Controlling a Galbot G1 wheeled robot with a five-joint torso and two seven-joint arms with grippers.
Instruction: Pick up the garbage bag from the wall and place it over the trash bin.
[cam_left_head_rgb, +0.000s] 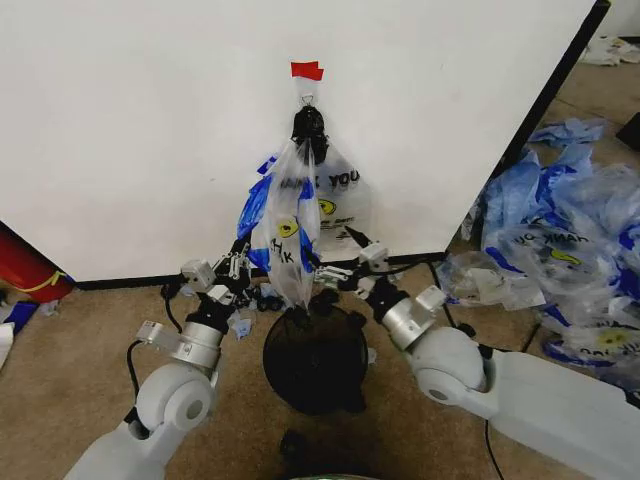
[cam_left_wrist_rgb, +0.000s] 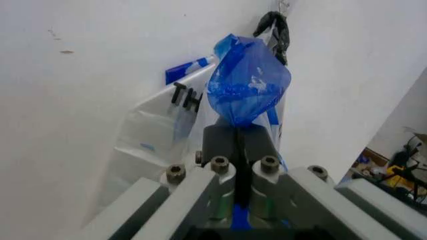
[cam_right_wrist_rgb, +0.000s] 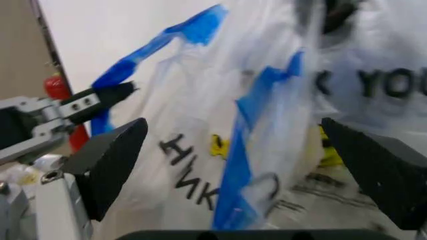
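The garbage bag (cam_left_head_rgb: 300, 215), see-through with black lettering and blue handles, hangs from a small hook (cam_left_head_rgb: 308, 98) under red tape on the white wall (cam_left_head_rgb: 130, 130). Directly below its tip stands the black mesh trash bin (cam_left_head_rgb: 315, 360). My left gripper (cam_left_head_rgb: 243, 253) is at the bag's left side, shut on a bunched blue handle (cam_left_wrist_rgb: 247, 90); the left wrist view shows the left gripper (cam_left_wrist_rgb: 239, 132) pinching that plastic. My right gripper (cam_left_head_rgb: 340, 256) is open at the bag's right side. In its wrist view the right gripper (cam_right_wrist_rgb: 233, 125) has its fingers spread wide around the bag (cam_right_wrist_rgb: 267, 140).
A heap of similar bags (cam_left_head_rgb: 570, 230) lies on the carpet at the right, past the wall's dark edge. A red cylinder (cam_left_head_rgb: 25, 265) lies at the far left. Blue scraps (cam_left_head_rgb: 240, 325) and a small black lump (cam_left_head_rgb: 295, 440) sit near the bin.
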